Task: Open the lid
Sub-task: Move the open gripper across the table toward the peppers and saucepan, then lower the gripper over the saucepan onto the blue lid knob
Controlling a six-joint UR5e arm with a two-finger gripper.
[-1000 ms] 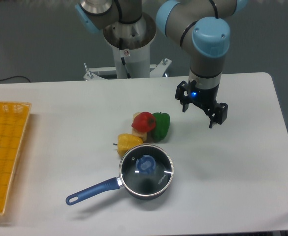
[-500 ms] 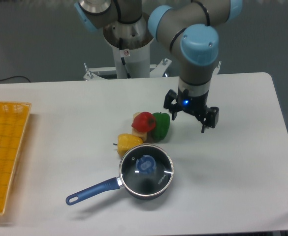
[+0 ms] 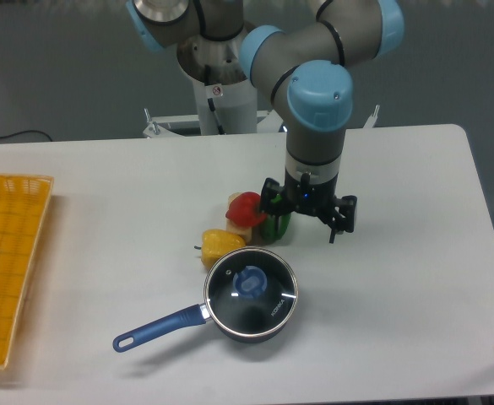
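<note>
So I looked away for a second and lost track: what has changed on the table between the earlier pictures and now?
Only the arm moved. The gripper swung left and toward the camera, from open table on the right to a spot over the green pepper, nearer the saucepan. Its fingers are spread and hold nothing. The lid stayed on the pan, and the red pepper, yellow pepper and basket did not shift.

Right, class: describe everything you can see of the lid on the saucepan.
The lid is a round clear glass disc with a metal rim and a blue centre knob. It lies flat and closed on the dark saucepan, matching its width. Light glints off the glass. Nothing else touches it; the gripper hangs open behind it.
</note>
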